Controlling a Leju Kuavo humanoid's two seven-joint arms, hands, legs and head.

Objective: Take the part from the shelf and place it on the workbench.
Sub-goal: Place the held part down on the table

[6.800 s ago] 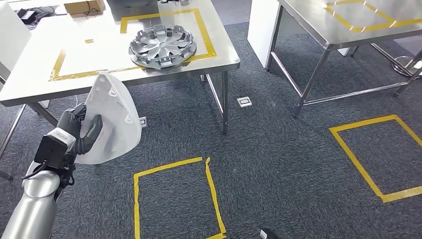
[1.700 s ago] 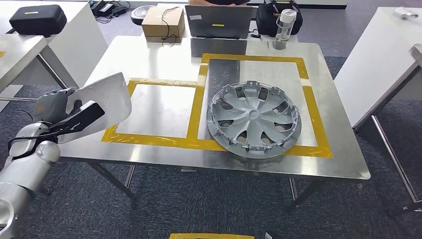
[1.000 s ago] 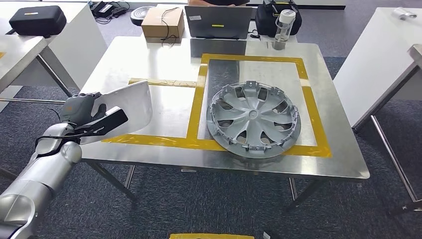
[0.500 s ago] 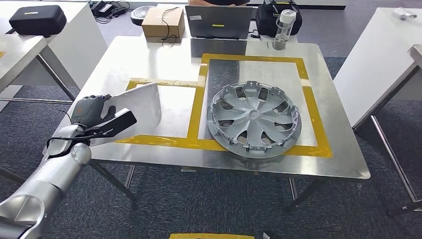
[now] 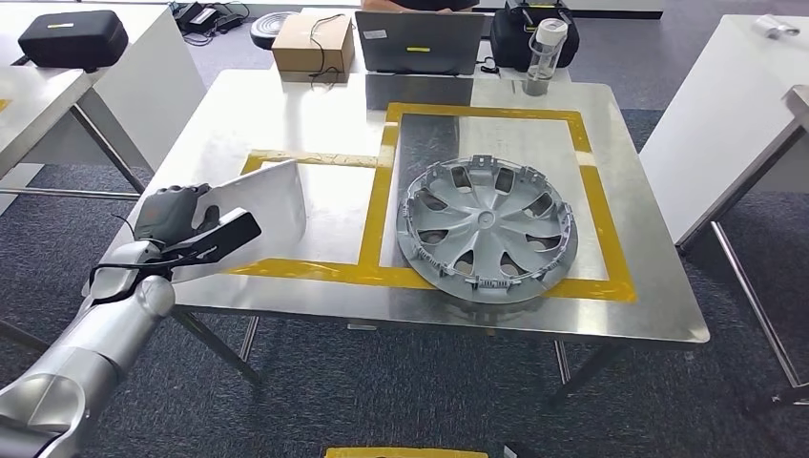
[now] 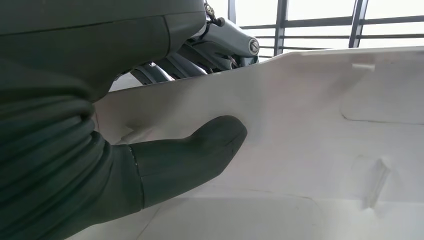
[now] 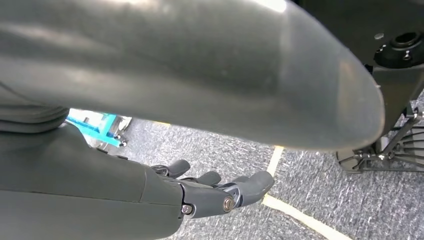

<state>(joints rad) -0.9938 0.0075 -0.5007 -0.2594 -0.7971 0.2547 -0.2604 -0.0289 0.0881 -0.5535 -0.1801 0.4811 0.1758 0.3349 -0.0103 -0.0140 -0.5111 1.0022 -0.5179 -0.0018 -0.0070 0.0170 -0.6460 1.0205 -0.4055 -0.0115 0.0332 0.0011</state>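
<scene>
My left hand (image 5: 186,224) grips a flat white plastic part (image 5: 259,204) by its near edge, over the left front of the steel workbench (image 5: 305,113). The part lies low above the left yellow-taped square (image 5: 315,270), tilted slightly. In the left wrist view the thick thumb (image 6: 190,155) presses on the white part (image 6: 320,125), with darker fingers behind its edge. My right hand (image 7: 220,192) hangs beside my body above the carpet, fingers apart and holding nothing.
A silver wheel cover (image 5: 487,227) fills the right taped square. At the table's far edge stand a cardboard box (image 5: 310,43), a laptop (image 5: 418,40) and a clear bottle (image 5: 542,52). More tables flank the workbench; a black case (image 5: 72,36) lies far left.
The view swung from the floor to face the workbench. My left hand carried the white part rightward and down over the left taped square; in the last half second it barely moved.
</scene>
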